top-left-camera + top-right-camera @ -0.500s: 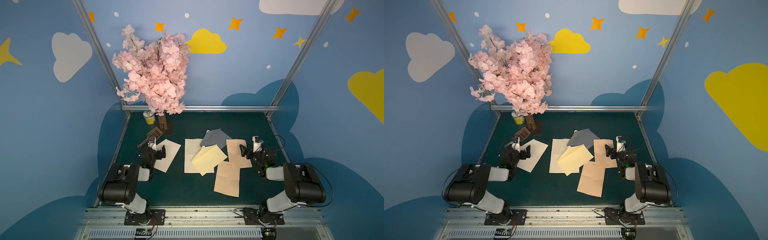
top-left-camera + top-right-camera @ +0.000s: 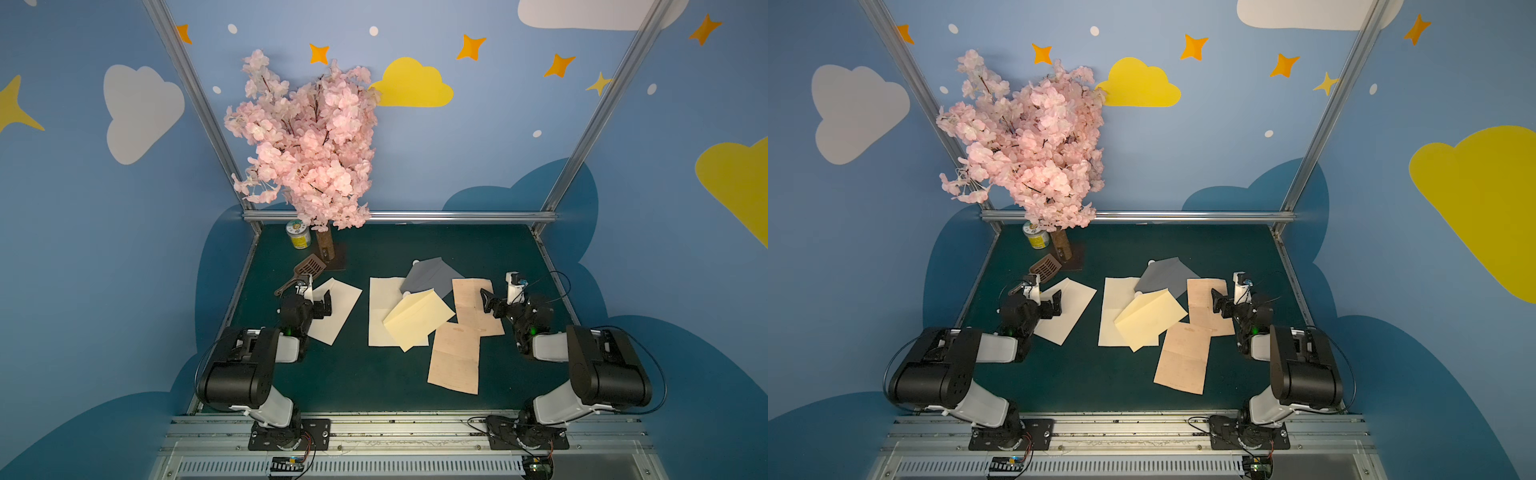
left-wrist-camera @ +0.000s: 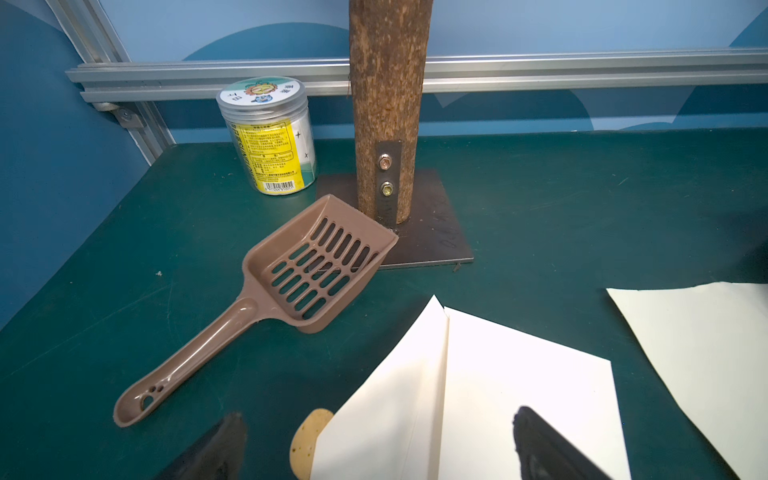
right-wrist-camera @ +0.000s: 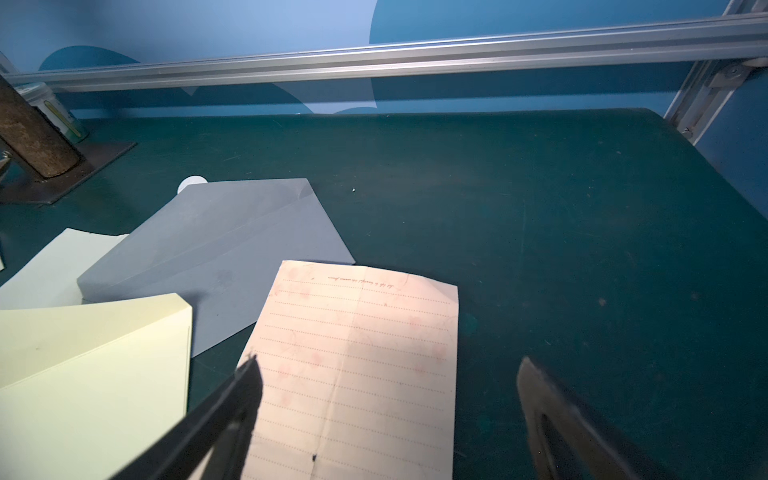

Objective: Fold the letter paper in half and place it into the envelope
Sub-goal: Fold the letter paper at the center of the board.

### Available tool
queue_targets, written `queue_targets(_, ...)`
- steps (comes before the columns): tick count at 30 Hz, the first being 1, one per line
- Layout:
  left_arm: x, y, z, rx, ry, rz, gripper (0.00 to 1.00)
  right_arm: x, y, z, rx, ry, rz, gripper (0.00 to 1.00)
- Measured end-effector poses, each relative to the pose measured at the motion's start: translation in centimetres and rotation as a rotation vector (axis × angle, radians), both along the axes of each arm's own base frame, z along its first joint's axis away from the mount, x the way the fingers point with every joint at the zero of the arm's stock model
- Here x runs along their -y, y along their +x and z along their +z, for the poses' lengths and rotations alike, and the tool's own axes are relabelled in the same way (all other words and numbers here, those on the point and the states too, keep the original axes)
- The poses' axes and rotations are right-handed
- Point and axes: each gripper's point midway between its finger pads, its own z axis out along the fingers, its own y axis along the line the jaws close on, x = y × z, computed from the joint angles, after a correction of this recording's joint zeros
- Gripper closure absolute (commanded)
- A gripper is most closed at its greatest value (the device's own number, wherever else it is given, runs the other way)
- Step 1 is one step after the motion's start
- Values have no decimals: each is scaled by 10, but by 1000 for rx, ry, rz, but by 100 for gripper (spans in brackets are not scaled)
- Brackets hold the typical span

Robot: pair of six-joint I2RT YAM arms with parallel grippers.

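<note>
Two end effectors are hanging spread wide, gripping nothing: the left end effector [image 2: 318, 298] over a white envelope [image 2: 336, 309], the right end effector [image 4: 388, 365] over the pink lined letter paper [image 4: 357, 353], which is lying flat, its far corner touching a grey envelope [image 4: 216, 249]. You are probably starting the fold, so try lifting one short edge and following the old crease. The dark green desk [image 2: 374, 386] is sitting between blue cloud-painted walls, with a pink blossom tree [image 2: 307, 141] standing behind.

Soft even overhead light, dim right-wrist view, wide-angle edge distortion.
</note>
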Motion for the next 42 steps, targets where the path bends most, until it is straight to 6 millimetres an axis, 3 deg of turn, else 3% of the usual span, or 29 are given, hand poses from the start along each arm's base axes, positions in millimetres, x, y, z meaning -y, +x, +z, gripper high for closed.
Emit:
queue_targets(12,0,0,0,0,2,-1,0,8,1,-1,-16,-21,-73,4)
queue_targets(17,5,-2,7,-2,18,-10,0,13,-1,19,33,-29,-112,4)
queue_targets(26,23,14,82,82,64,-58,0,5,-4,44,-43,-3,-102,4)
queue_targets(34,73,23,129,-13,34,-188,0,-21,-5,65,-206,33,-69,4)
queue_targets(42,156,-13,126,-199,-60,-378,0,-35,-11,67,-426,-53,-87,4)
